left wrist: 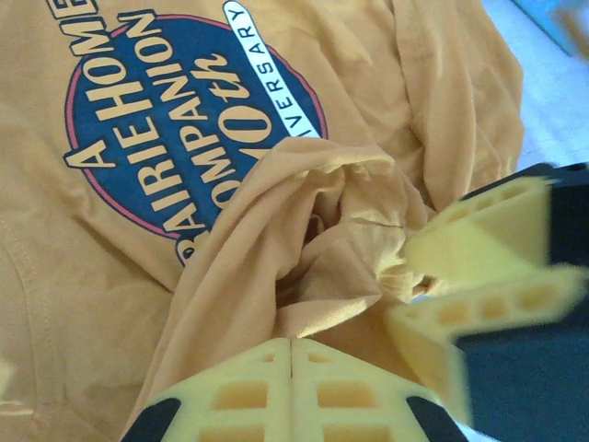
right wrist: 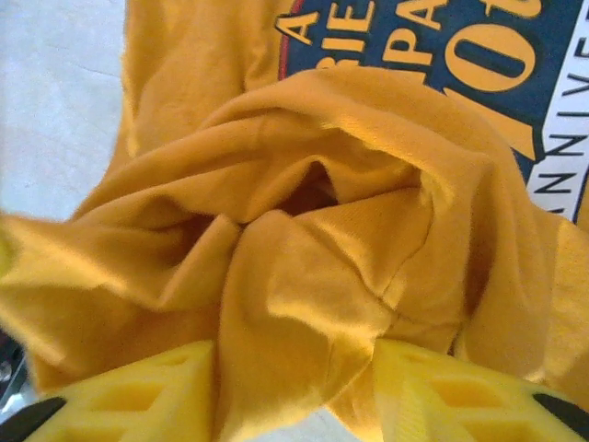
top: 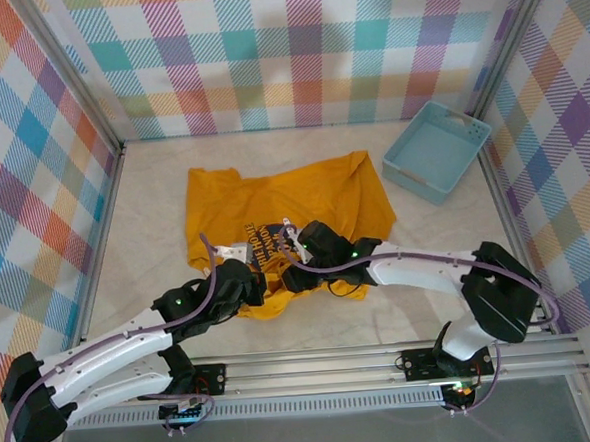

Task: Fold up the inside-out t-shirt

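Pinching bunched cloth, the left gripper is clamped on the shirt, spread on the table, likely to lift a fold; the right gripper stands part open, cloth slack between its jaws.

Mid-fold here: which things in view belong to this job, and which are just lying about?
Part of the job: mustard-orange t-shirt; left gripper, shut on its bunched cloth; right gripper, open astride that bunch.
Lying about: light blue basket, far right on the table.
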Robot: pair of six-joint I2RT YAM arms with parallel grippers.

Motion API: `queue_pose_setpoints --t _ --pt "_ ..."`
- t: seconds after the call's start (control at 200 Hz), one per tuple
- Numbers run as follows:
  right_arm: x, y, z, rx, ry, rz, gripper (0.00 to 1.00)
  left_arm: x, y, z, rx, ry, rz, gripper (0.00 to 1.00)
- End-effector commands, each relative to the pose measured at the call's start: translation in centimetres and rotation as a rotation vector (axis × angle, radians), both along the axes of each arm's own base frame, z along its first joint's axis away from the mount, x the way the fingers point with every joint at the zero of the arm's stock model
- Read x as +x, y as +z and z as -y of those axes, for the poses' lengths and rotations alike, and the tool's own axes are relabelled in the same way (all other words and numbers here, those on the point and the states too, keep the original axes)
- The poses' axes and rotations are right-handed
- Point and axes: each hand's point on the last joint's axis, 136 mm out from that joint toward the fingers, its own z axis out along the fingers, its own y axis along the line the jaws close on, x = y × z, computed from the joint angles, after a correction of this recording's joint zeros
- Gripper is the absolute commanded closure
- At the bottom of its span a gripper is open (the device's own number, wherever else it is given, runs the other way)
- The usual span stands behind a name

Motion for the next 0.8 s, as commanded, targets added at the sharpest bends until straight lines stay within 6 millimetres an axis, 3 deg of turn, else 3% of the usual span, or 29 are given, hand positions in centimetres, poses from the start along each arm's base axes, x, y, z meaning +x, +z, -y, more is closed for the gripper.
queue_pose_setpoints --t 0.0,0.11,0.18,0.34,0.5,0.58,0.68,0.795 --pt "0.9 -1.4 0.6 -0.057 -0.066 -0.019 0.64 0.0 0.6 -0.5 -0.038 0.025 0.009 1.0" --pt "1.8 -2.4 2.7 -0.115 -0.15 0.005 0.9 -0.1 1.8 -1.5 -0.051 0.052 0.043 1.0" --pt "2.1 -2.5 3.8 -0.127 -0.195 0.005 0.98 -0.1 2.7 -2.8 -0.046 0.09 0.068 1.0" --pt "1.9 -2.5 4.9 -0.101 -0.252 -0.008 1.0 -0.8 3.5 -4.9 -0.072 0.137 0.093 1.0" --pt "1.4 -1.3 3.8 0.013 -0.22 0.004 1.0 -2.1 0.0 -5.7 -0.063 0.163 -0.001 1.0" --pt "1.1 -0.3 2.9 0.036 -0.17 0.044 1.0 -2.6 -1.0 -4.5 -0.062 0.1 -0.042 1.0" --pt "0.3 1.0 1.4 0.08 -0.088 0.069 1.0 -2.3 0.1 -2.5 -0.048 0.021 -0.053 0.85" --pt "-0.7 2.6 -0.3 0.158 -0.022 0.074 1.0 -2.1 1.7 0.6 -0.045 -0.082 -0.043 0.75"
